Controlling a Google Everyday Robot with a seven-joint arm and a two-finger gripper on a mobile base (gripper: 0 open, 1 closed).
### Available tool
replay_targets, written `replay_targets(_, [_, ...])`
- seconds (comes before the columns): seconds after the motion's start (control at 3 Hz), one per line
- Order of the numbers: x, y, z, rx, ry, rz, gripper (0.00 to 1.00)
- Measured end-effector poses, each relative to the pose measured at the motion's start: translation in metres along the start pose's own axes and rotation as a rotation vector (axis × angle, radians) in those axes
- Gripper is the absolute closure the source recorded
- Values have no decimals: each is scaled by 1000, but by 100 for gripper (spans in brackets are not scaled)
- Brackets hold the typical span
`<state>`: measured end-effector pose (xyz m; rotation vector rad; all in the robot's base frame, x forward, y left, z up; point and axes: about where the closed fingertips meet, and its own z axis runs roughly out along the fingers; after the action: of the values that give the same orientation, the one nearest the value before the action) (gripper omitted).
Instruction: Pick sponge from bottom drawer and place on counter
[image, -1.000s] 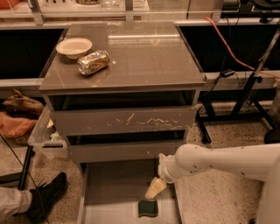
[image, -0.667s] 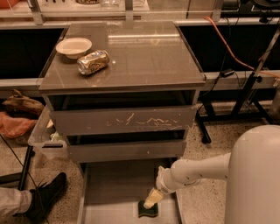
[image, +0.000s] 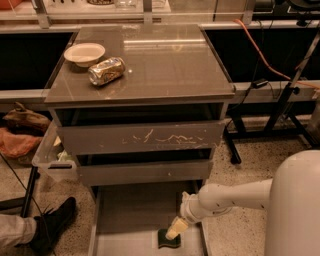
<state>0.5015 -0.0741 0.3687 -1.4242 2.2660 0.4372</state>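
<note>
The grey cabinet (image: 140, 150) fills the middle of our view, and the robot's white body (image: 295, 210) rises at the lower right. The counter (image: 165, 65) is the cabinet's glossy top slab and catches reflections along its far edge. Below it the scratched drawer front (image: 140, 137) stands slightly out, with the plain middle drawer (image: 145, 171) beneath it. The bottom drawer (image: 125, 215) is pulled out toward us, showing its flat grey floor between low side rails. The white arm (image: 235, 196) reaches leftward from the body across the drawer's right rail and bends down at the wrist. A clear plastic bin (image: 50, 157) hangs beside the cabinet's left side, and a black shoe (image: 55, 227) rests on the speckled floor at the lower left. An orange cable (image: 262, 47) runs along the dark background on the right. On the counter's left part sits a pale bowl (image: 84, 53), and just beside it lies a crushed gold can (image: 106, 71) on its side. The gripper (image: 173, 232) points down into the bottom drawer, its pale tip at the top of the sponge (image: 167, 243); we cannot tell whether it is grasping or released. The sponge lies dark green face up on the drawer floor, near the right rail and toward the front, well apart from the counter.
</note>
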Motion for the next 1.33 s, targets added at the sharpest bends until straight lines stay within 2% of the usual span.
replay_targets(0.33, [1,11,22,-87,-100,2,0])
replay_targets(0.67, [18,12,39,-173,-258,36,0])
replay_targets(1.0, [35,14,56,-217,-287,8,0])
replay_targets(1.33, [35,14,56,-217,-286,8,0])
